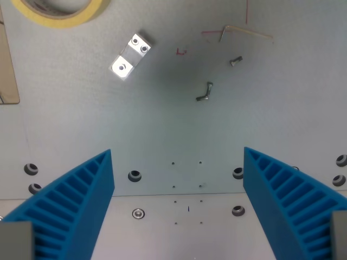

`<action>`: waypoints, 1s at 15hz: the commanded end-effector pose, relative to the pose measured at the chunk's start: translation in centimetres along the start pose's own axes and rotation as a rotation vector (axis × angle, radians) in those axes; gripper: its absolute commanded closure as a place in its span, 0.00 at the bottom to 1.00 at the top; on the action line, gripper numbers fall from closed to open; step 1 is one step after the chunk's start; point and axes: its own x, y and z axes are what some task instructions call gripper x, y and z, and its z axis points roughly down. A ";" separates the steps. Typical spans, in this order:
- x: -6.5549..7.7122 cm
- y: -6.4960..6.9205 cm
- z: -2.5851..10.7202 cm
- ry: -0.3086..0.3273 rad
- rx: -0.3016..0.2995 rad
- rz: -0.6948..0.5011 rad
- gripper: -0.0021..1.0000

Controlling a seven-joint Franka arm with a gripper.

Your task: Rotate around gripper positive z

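Two blue fingers apart, hand empty

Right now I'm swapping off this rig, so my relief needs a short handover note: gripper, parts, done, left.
Gripper: open, blue fingers apart, holding nothing, above the grey plate.
Parts: metal bracket upper left, tape roll at top edge, two loose screws and hex key upper right.
Done: cannot tell from this single view.
Left: the rotation about gripper z.
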 end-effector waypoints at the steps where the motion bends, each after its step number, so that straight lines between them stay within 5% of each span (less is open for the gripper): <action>1: 0.0 0.0 -0.3 0.007 0.000 0.013 0.00; 15: 0.0 0.0 -0.3 0.007 0.001 0.200 0.00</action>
